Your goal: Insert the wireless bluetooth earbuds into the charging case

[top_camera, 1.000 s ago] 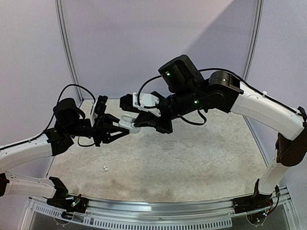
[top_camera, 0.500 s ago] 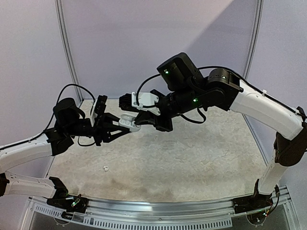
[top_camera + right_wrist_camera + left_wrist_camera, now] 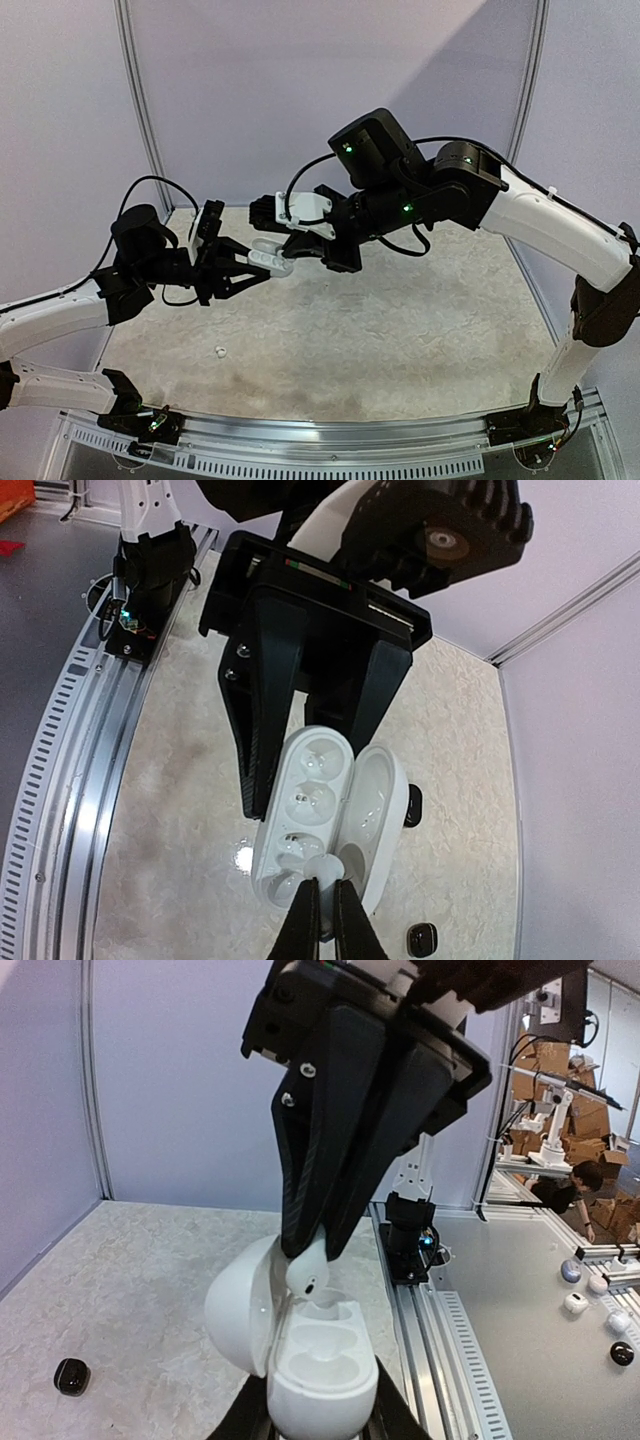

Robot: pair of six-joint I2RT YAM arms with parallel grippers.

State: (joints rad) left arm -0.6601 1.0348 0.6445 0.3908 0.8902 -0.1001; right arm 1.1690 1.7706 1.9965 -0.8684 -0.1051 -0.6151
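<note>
Top external: right arm (image 3: 440, 200) was shifted slightly upward; white earbud (image 3: 305, 1272) kept clamped in right jaws over open charging case (image 3: 318, 1380), itself clamped in left jaws; seating judged unfinished.

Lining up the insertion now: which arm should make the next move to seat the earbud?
Right, I'd say. The right gripper pinches the white earbud just over an empty socket of the open case, which the left gripper clamps, so left only needs to hold.

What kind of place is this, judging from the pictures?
Probably a robotics lab: the table sits inside pale screen walls, and beyond it the left wrist view shows another robot arm and cardboard boxes.
</note>
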